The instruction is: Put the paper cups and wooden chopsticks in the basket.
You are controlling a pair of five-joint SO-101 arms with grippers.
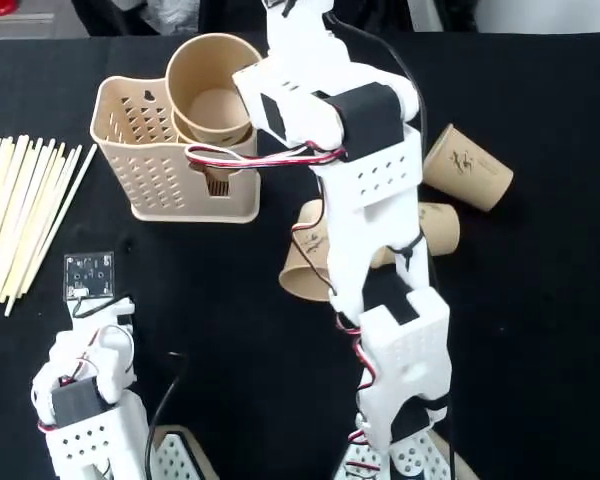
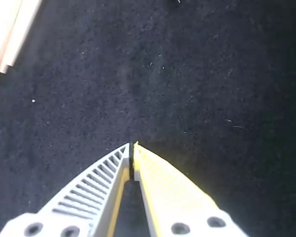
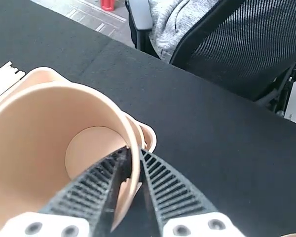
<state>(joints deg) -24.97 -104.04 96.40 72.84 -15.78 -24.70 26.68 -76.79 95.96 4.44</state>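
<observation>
**Cup poised over the basket: release is the risky part**

The bench [image 1: 540, 100] is covered in black cloth. The basket [image 1: 145, 150] stands upright on it at about 10 o'clock in the high view.

The held cup [image 1: 205, 75] sits tilted at the basket's 1 o'clock corner, mouth facing up toward the camera. It seems to rest in a second cup [image 1: 225, 135] already inside. The right end effector [image 3: 133, 150] is clamped on its rim, one finger inside the wall and one outside.

My judgement is that letting go at this tilt could make the cup roll off the nested one. It might tip over the basket's edge, or jam crooked and take up room the other items need. If the inner finger drags on the wall as it pulls out, it could lift the cup back out or shove the light basket.

Three loose cups lie on their sides: one at 3 o'clock [image 1: 467, 167] and two near centre [image 1: 302, 262] [image 1: 438, 228], partly under the right arm. A low sweep of the arm could send them rolling.

The chopsticks [image 1: 25, 210] are fanned out at 9 o'clock. They are thin and lie flat, so they will probably slip or scatter when gripped.

The left end effector [image 2: 133, 146] has its fingers together over bare cloth at 7 o'clock, with the chopstick ends nearby.
</observation>
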